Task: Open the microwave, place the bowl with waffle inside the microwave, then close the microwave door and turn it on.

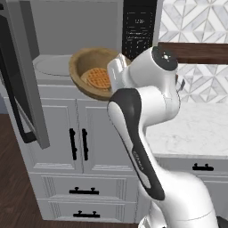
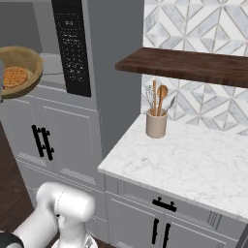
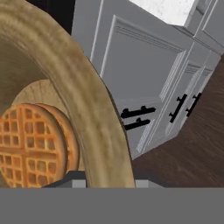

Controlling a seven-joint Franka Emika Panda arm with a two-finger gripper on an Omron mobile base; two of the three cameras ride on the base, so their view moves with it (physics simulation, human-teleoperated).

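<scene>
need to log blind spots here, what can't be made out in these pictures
- Gripper fingertips: left base view, the arm's own wrist blocks them.
- Microwave interior: left base view, the bowl and waffle hide its right part.
- Keypad labels: both base views, too small.
- Microwave door: cut off by the left edge.
</scene>
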